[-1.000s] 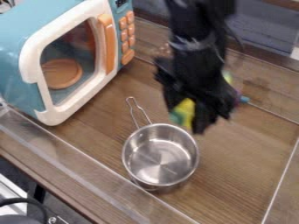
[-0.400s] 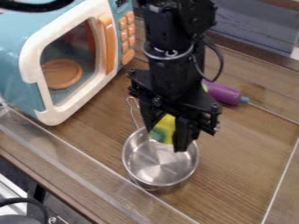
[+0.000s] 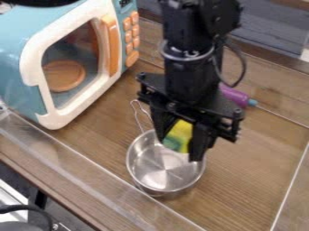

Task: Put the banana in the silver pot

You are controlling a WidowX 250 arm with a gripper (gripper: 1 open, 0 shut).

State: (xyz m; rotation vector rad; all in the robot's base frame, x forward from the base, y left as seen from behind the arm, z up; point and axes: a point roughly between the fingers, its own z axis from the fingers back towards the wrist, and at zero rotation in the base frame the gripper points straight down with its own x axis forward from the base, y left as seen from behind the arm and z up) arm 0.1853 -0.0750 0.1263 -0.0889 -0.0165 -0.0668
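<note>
My black gripper [image 3: 182,135] points straight down and is shut on the banana [image 3: 179,137], a short yellow toy with a green tip. The banana hangs between the fingers directly over the silver pot [image 3: 162,170]. That pot is a small shiny steel one with a thin wire handle [image 3: 139,117], standing on the wooden table near the front edge. The banana's lower end is at about the height of the pot's far rim. The arm hides the pot's far right rim.
A teal and white toy microwave [image 3: 67,54] with its orange panel stands at the back left. A purple object lies on the table behind the arm. A clear raised edge [image 3: 72,167] borders the table's front.
The arm carried the banana left and toward the front, from beside the pot's far right to over it. The purple object behind the arm has come into view. The grip stayed shut.
</note>
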